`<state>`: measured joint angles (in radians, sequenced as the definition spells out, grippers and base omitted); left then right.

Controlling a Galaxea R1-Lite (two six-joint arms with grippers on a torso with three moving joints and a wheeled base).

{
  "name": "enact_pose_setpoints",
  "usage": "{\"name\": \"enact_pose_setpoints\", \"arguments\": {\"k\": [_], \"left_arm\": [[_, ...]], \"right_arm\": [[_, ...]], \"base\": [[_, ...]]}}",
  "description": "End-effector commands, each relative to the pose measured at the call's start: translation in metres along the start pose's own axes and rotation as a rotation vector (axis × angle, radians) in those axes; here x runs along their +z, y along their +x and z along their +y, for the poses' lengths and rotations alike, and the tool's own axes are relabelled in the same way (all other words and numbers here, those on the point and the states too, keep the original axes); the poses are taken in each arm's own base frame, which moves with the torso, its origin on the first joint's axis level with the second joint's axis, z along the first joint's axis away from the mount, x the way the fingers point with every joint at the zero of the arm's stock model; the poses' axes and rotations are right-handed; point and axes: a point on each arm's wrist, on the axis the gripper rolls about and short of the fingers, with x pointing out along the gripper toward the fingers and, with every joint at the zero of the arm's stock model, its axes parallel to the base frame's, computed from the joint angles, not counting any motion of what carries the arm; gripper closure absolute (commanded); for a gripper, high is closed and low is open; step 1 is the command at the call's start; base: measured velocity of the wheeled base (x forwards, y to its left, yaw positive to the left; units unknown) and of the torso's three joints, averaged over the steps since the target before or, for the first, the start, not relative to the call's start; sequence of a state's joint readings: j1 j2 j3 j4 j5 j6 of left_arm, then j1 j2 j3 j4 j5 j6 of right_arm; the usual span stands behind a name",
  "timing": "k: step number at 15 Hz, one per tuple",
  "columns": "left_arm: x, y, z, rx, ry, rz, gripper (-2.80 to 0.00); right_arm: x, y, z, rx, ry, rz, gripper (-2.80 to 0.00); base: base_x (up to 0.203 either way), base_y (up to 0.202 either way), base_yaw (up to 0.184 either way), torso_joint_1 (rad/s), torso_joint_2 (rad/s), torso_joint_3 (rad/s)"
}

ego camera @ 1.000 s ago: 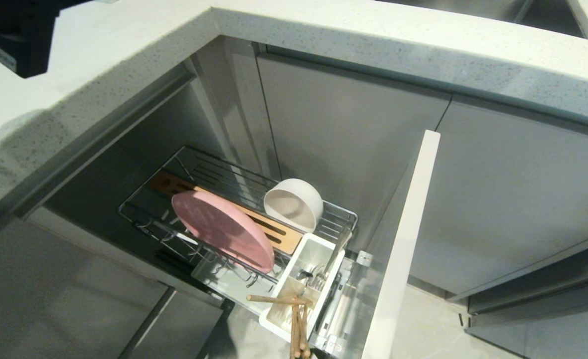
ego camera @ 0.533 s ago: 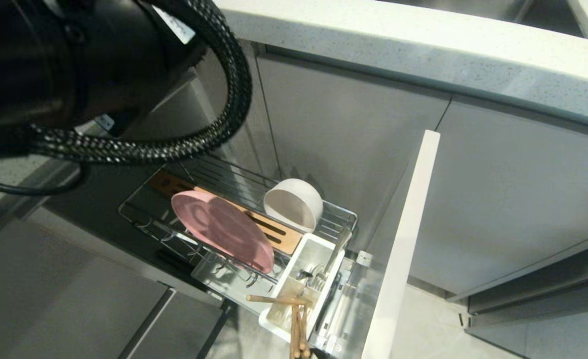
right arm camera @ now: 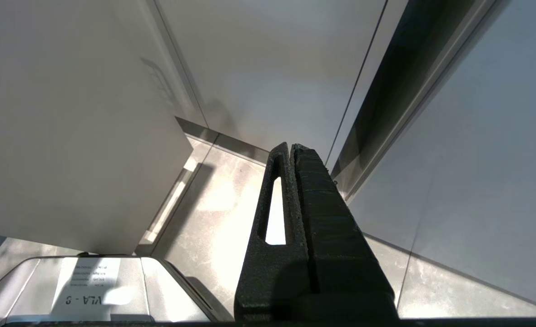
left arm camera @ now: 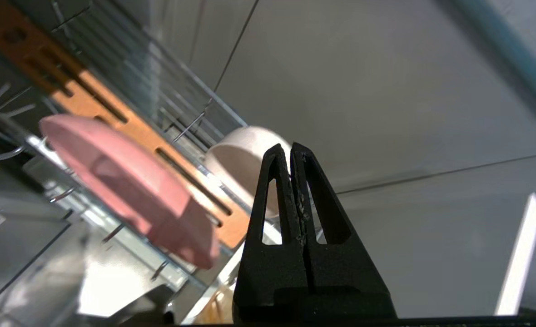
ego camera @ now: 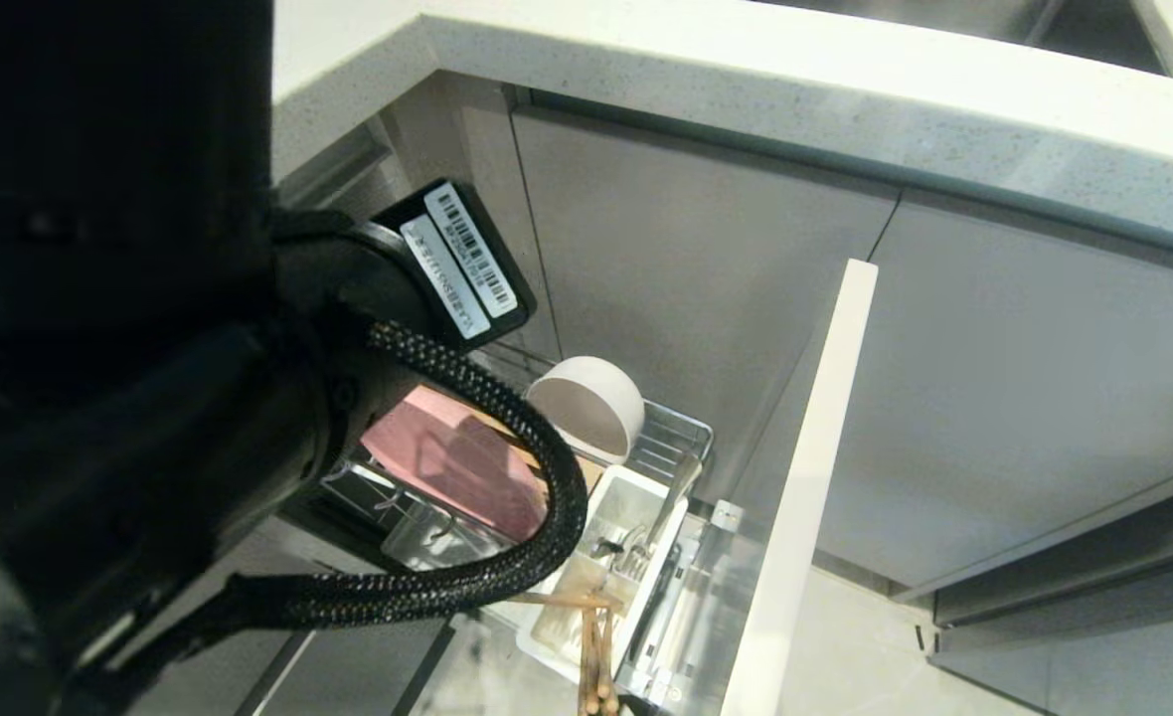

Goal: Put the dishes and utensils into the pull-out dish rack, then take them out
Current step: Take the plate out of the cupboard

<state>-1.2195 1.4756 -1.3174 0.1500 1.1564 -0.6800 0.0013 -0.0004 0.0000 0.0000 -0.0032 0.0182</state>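
Surroundings: speckled countertop [ego camera: 845,109] overhangs grey cabinet doors [ego camera: 706,259]; the pale cabinet front [ego camera: 805,477] stands pulled out.
In the way: the left arm [ego camera: 149,398] and its braided cable [ego camera: 537,467] hide most of the pull-out dish rack [ego camera: 681,438].
Left claw [left arm camera: 290,152]: clenched, empty, above the rack.
Right claw [right arm camera: 290,150]: clenched, over the floor.
Dishes: pink plate [left arm camera: 127,186] on edge in the prongs, beside the claw; cream bowl [left arm camera: 240,159] just behind its tips.
Utensils: chopsticks [ego camera: 591,636] and spoon [ego camera: 671,502] in the white tub [ego camera: 626,487].

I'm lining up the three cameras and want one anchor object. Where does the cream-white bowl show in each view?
Head view: the cream-white bowl lies tipped on its side in the dish rack, centre frame, beside the pink plate.
Left wrist view: bowl at centre, partly behind the shut left tool.
Right wrist view: not in it.
Shared landmark, head and left wrist views: the slotted wooden strip.
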Motion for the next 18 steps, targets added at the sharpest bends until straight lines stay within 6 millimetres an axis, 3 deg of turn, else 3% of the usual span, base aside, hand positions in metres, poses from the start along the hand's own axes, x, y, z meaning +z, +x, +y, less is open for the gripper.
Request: {"name": "enact_pose_setpoints", "arguments": {"k": [1, 6, 7, 12, 16, 18], "left_arm": [[0.001, -0.003, 0.007, 0.006, -0.004, -0.002, 0.0], [-0.005, -0.007, 0.021, 0.041, 0.045, 0.051, 0.0], [-0.009, -0.008, 0.026, 0.056, 0.058, 0.077, -2.8], [-0.019, -0.012, 0.045, 0.083, 0.055, 0.227, -2.8], [-0.03, -0.01, 0.049, 0.114, 0.081, 0.289, -2.8], [-0.045, -0.005, 0.047, 0.161, 0.079, 0.302, -2.8]], "right_arm": [[0.0, 0.0, 0.0, 0.0, 0.0, 0.002, 0.0], [0.0, 0.0, 0.0, 0.0, 0.0, 0.002, 0.0], [0.0, 0.0, 0.0, 0.0, 0.0, 0.002, 0.0], [0.0, 0.0, 0.0, 0.0, 0.0, 0.002, 0.0], [0.0, 0.0, 0.0, 0.0, 0.0, 0.002, 0.0], [0.0, 0.0, 0.0, 0.0, 0.0, 0.002, 0.0]], "base": [[0.0, 0.0, 0.0, 0.0, 0.0, 0.0], [0.0, 0.0, 0.0, 0.0, 0.0, 0.0], [0.0, 0.0, 0.0, 0.0, 0.0, 0.0], [0.0, 0.0, 0.0, 0.0, 0.0, 0.0], [0.0, 0.0, 0.0, 0.0, 0.0, 0.0], [0.0, 0.0, 0.0, 0.0, 0.0, 0.0]]}}
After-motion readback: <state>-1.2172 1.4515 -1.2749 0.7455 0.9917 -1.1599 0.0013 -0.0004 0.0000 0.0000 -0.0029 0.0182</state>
